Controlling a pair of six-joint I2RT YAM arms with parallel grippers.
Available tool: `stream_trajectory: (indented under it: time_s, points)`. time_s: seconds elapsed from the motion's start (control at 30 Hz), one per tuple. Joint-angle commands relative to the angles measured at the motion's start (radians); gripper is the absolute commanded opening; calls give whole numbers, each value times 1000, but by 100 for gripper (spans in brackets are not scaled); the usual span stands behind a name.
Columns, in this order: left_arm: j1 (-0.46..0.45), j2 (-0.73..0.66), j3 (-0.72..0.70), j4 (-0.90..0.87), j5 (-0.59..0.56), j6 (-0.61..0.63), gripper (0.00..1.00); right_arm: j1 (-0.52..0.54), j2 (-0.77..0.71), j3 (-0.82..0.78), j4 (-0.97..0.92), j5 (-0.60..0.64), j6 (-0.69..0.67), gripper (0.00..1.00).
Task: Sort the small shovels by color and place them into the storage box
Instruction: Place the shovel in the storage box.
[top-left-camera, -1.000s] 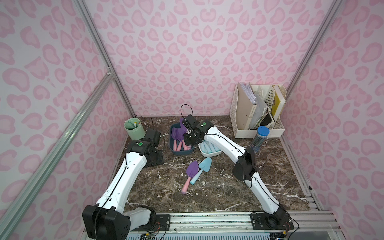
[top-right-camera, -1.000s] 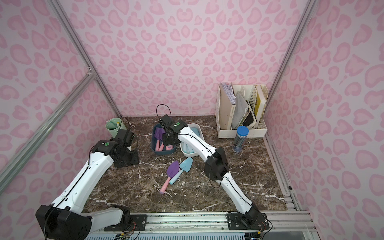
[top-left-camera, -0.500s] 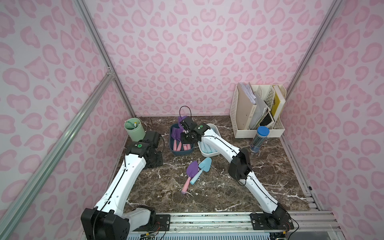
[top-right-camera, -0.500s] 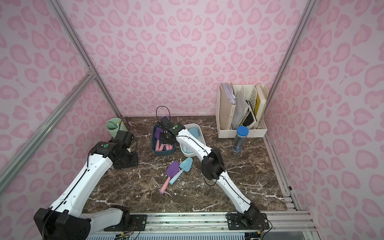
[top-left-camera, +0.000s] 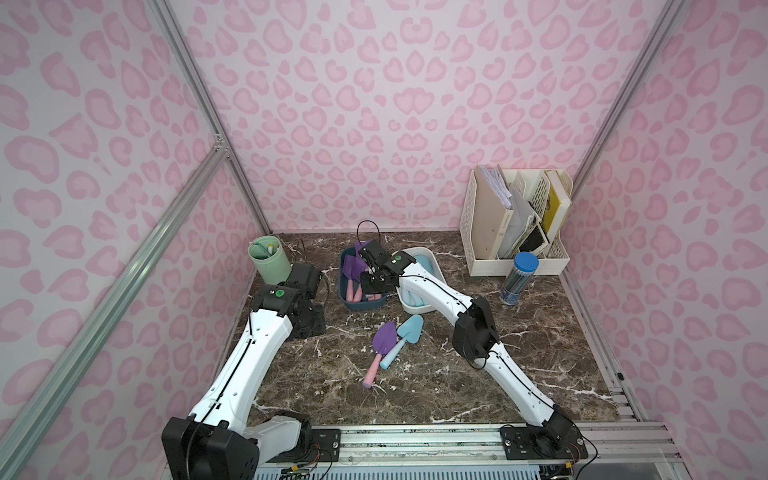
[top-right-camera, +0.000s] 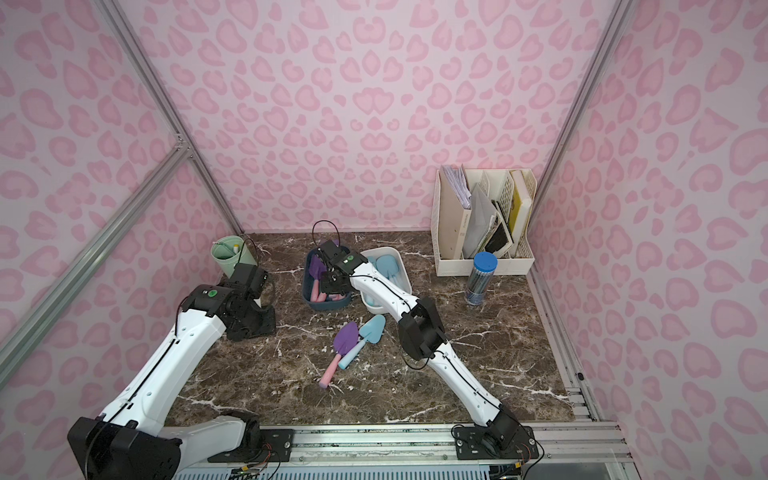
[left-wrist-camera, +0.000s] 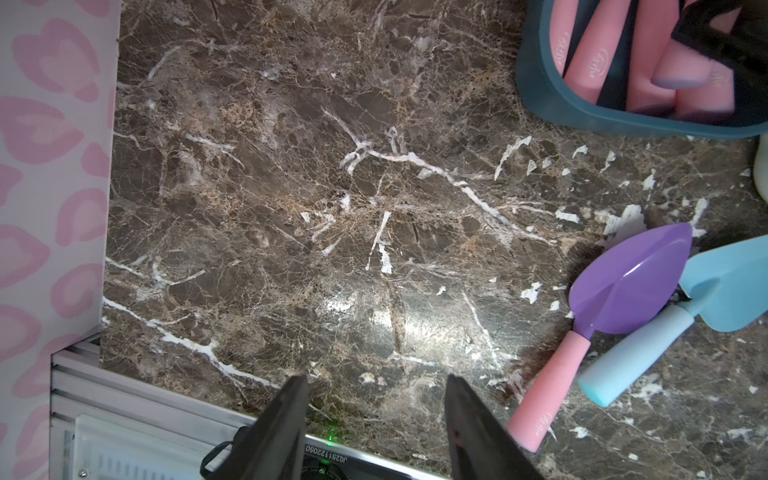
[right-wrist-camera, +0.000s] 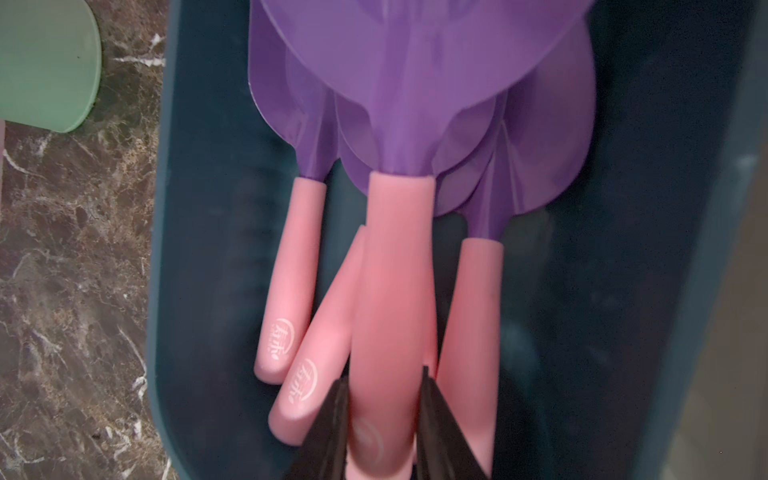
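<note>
My right gripper (right-wrist-camera: 384, 374) is shut on the pink handle of a purple-bladed shovel (right-wrist-camera: 395, 270). It holds this shovel low over the dark blue storage box (top-left-camera: 361, 305), above several more purple shovels (right-wrist-camera: 291, 270) lying inside. The white box (top-left-camera: 415, 308) beside it holds light blue shovels (top-left-camera: 424, 264). One purple shovel (top-left-camera: 384, 338) and one light blue shovel (top-left-camera: 409, 330) lie side by side on the marble, also seen in the left wrist view as purple shovel (left-wrist-camera: 631, 286) and blue shovel (left-wrist-camera: 731, 286). My left gripper (left-wrist-camera: 376, 382) is open over bare marble, left of that pair.
A green cup (top-left-camera: 269, 257) stands at the back left. A cream file organizer (top-left-camera: 515, 220) and a blue-lidded jar (top-left-camera: 517, 280) stand at the back right. The pink wall (left-wrist-camera: 54, 208) is close beside my left gripper. A metal rail (top-left-camera: 415, 440) runs along the front.
My right gripper, still holding the purple shovel, has shifted left over the dark blue box and come lower into it. The left arm has stayed where it was.
</note>
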Motion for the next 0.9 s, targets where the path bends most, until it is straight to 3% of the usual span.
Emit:
stream_trajectory:
  time_s: [0.0,0.87]
  points:
    - [0,1,0,-10,-9,-8,58,-4,2,8,18,-11,14,7]
    - [0,16,-1,5,-3,-10,58,-17,35,7,26,-31,27,24]
